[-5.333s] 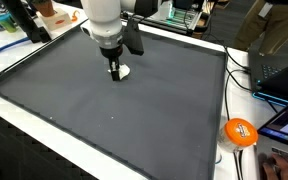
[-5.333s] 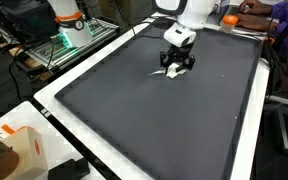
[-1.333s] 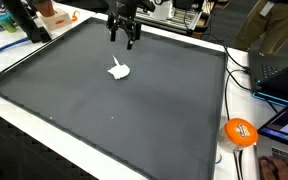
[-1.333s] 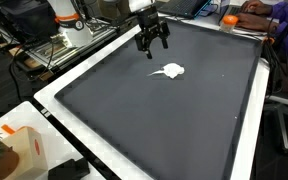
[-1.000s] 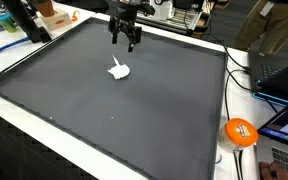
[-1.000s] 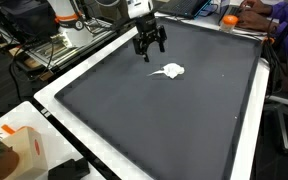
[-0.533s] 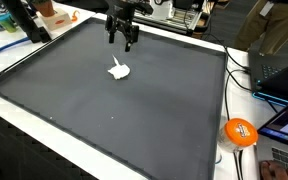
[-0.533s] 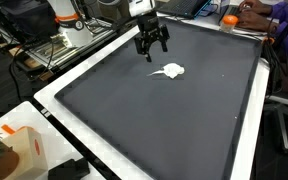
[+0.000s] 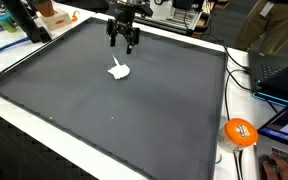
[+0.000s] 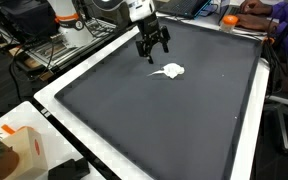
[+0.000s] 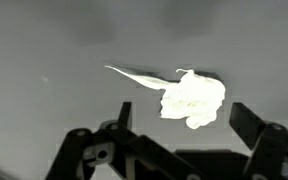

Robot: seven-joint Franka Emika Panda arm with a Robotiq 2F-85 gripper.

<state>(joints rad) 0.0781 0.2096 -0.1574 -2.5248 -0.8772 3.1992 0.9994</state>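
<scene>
Grey mat (image 9: 114,120) fills most of an exterior view, and a white scrap (image 9: 119,70) lies flat on it in the far half, about midway between the left and right edges. The gripper (image 9: 124,44) hangs above the mat between the scrap and the far edge, pointing down, its jaws spread wide with nothing between them. It is near the scrap but does not touch it. A clear jar with an orange lid (image 9: 240,132) sits off the mat beside its near right corner, well apart from the scrap. In an exterior view from another side, the mat (image 10: 174,120) lies on a white table (image 10: 54,104) whose margin shows along the near left edge. The scrap (image 10: 169,71) lies in the far part of the mat, and the gripper (image 10: 152,52) hangs just beyond it toward the far left corner, raised, jaws wide and empty. In the wrist view the scrap (image 11: 191,97) shows as a crumpled lump with a thin pointed tail running out to the left, resting on bare mat (image 11: 44,40). The gripper (image 11: 182,130) enters from the bottom edge with dark fingers (image 11: 246,118) set far apart either side of the scrap, clear of it. What the scrap is made of cannot be told.
</scene>
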